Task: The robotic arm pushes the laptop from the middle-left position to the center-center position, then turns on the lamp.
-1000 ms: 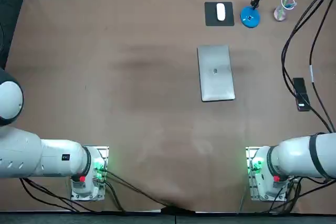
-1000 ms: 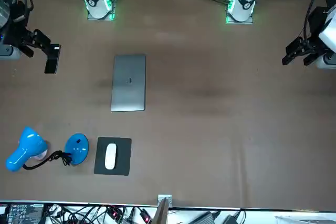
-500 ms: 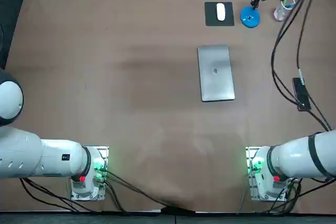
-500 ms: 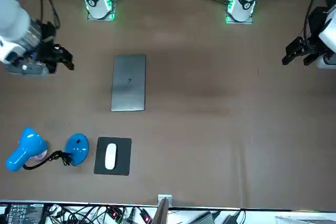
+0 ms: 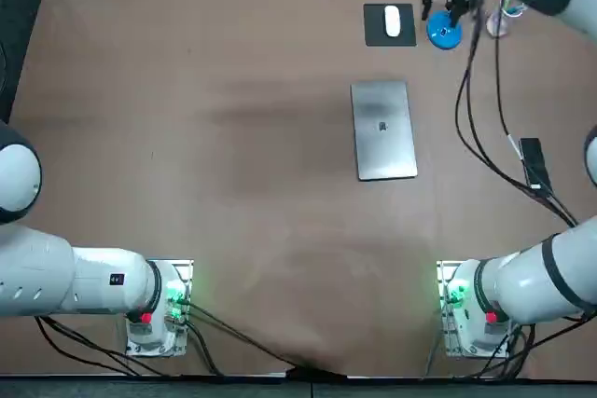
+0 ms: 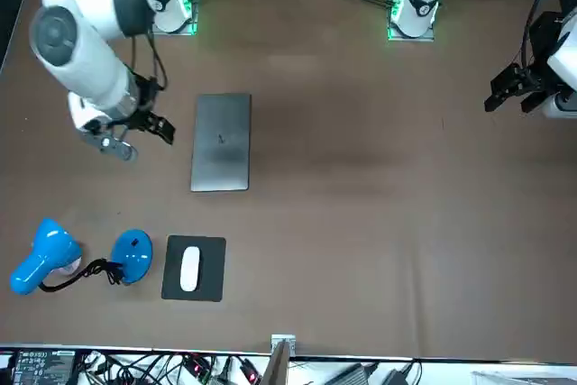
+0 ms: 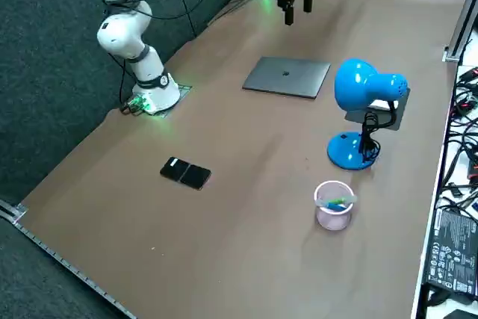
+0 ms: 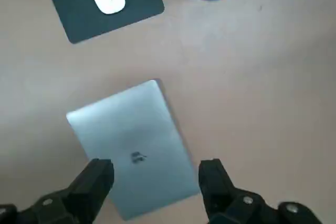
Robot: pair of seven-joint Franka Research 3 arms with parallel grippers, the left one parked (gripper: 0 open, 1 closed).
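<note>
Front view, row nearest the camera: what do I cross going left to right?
lamp head → lamp base → mouse pad carrying the mouse. The laptop overlaps the pad's span, so it is left out. The right gripper hangs open in the air near the laptop.

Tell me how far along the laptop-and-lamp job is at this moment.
Done: nothing visible; the laptop lies off-centre on the right arm's side. In hand: the right gripper hangs open above it, not touching. Left: the push, then the lamp, which looks unlit.
</note>
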